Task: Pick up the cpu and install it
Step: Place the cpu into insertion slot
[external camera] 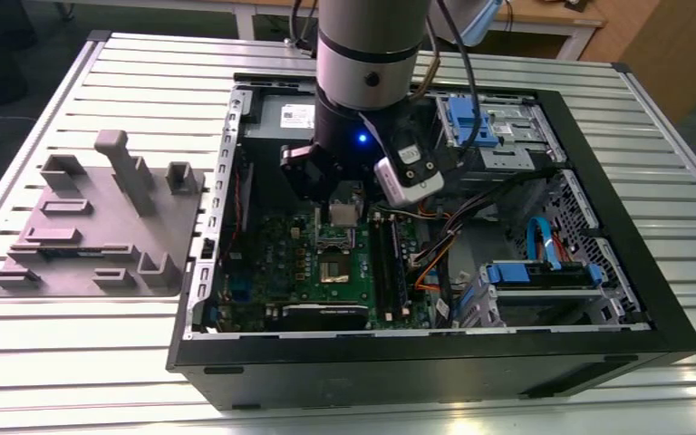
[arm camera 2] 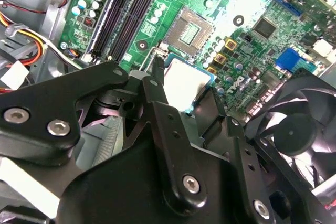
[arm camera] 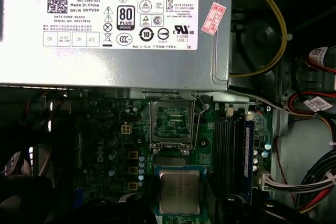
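The cpu, a small silvery square chip with a blue-green rim, hangs a little above the green motherboard. My gripper is shut on it, black fingers on two opposite edges. The open metal-framed socket with its dark centre lies on the board just beyond the chip, with its lever raised. In the second wrist view the cpu sits between the fingers, short of the socket. In the exterior view the gripper hovers inside the open computer case, above the socket.
The grey power-supply box with a white label stands close behind the socket. Memory slots run beside it, and a black fan is nearby. Cables and blue drive bays fill the case's right. A grey fixture tray lies at the exterior view's left.
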Tool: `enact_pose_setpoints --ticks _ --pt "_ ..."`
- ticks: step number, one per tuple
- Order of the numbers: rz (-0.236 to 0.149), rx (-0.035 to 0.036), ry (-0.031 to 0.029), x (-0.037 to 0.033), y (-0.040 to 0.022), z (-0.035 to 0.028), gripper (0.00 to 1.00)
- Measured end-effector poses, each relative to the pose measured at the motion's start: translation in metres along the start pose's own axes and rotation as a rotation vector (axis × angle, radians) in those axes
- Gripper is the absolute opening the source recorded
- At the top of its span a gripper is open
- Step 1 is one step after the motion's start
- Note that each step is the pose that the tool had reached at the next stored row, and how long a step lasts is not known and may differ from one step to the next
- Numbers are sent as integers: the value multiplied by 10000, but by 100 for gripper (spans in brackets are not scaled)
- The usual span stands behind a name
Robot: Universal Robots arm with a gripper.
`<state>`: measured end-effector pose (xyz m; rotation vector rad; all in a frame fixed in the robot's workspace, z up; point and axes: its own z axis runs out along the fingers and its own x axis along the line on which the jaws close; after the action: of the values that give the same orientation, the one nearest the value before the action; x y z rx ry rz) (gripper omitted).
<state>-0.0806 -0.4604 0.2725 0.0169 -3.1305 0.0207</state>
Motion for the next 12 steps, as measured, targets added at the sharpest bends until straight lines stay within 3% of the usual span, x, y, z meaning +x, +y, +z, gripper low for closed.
enact_pose_setpoints --ticks 6,12 --pt "-6 0 18 -1 -50 110 47" --pt "-9 0 21 -2 -52 219 47"
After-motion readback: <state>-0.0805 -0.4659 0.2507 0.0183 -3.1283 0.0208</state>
